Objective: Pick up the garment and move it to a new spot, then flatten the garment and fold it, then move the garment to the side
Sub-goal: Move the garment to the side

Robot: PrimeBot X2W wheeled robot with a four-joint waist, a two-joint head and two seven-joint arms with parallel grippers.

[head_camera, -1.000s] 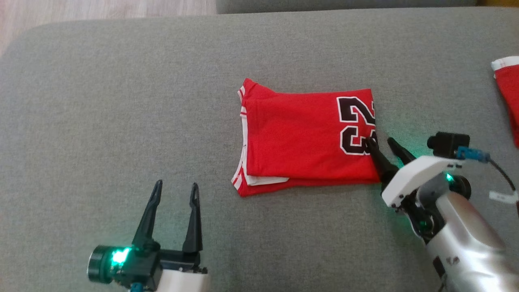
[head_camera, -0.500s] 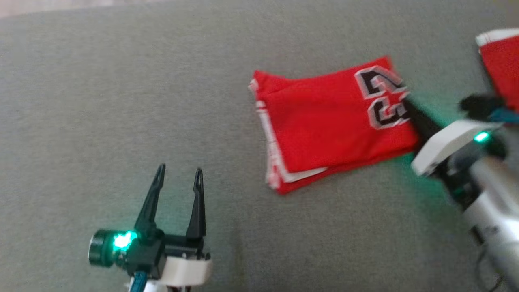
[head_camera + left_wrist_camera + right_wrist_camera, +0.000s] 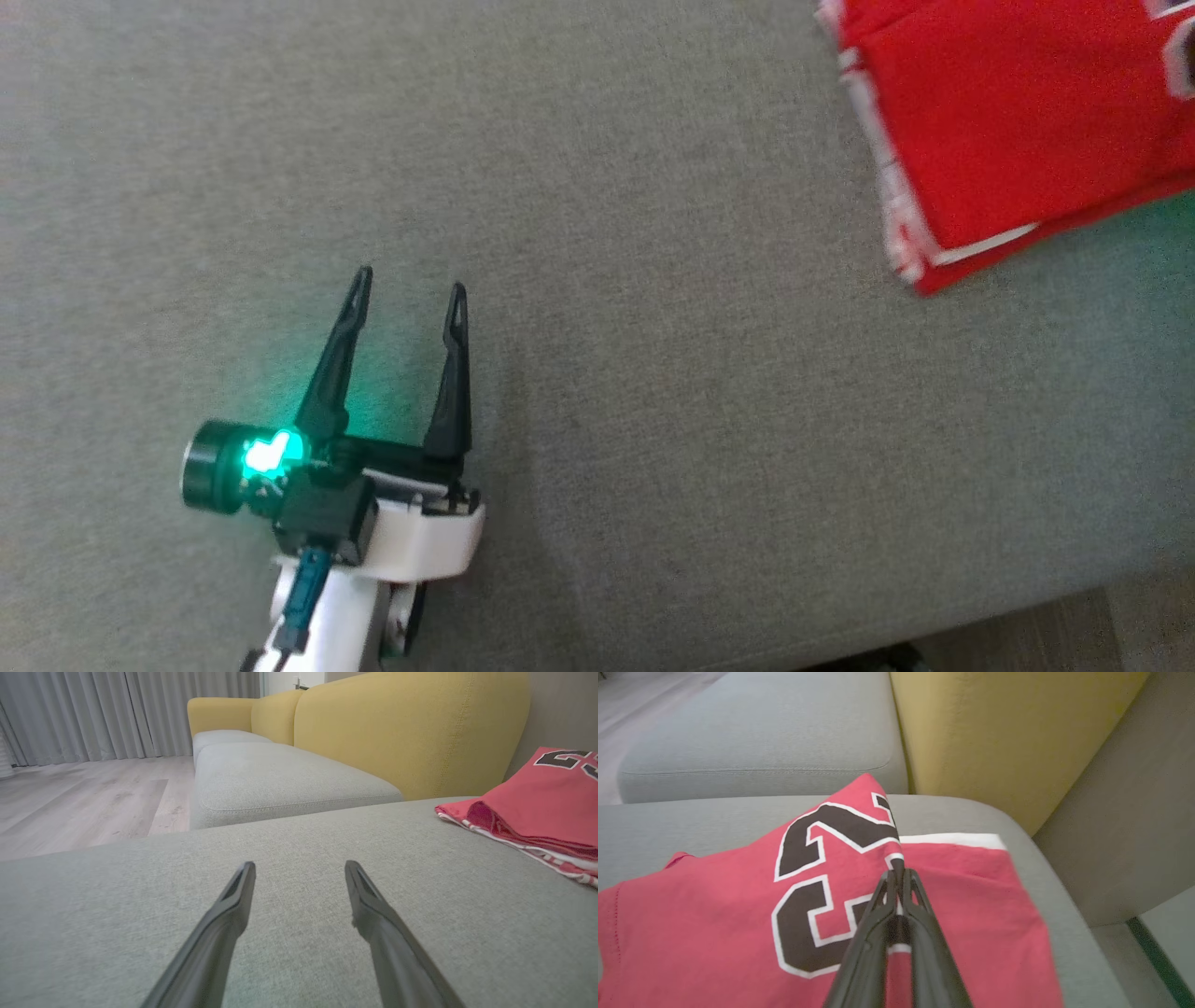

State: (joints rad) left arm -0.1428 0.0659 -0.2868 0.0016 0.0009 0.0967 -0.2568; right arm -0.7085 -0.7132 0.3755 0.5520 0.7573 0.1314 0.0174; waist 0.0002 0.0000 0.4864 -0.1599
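The folded red jersey garment (image 3: 1008, 121) with white trim lies on the grey cushion (image 3: 653, 373), at the top right of the head view. In the right wrist view its black number faces up, and my right gripper (image 3: 900, 872) is shut on the garment (image 3: 738, 905) at the edge beside that number. The pinched edge is raised a little. My left gripper (image 3: 410, 281) rests low over bare cushion at the lower left, open and holding nothing, well left of the garment. The left wrist view shows the open left gripper (image 3: 300, 864) with the garment (image 3: 537, 798) off to its right.
A second red cloth with a white band (image 3: 971, 877) lies under and beyond the pinched edge. A yellow sofa back (image 3: 397, 728) rises behind the cushion, with another grey seat (image 3: 280, 774) and wood floor (image 3: 70, 802) beyond. The cushion's near edge (image 3: 1074, 597) shows at the lower right.
My right gripper closed on the garment's numbered edge and dragged it right, turning it. The head camera also swung, so the right arm has left the head view. The left gripper stayed open.
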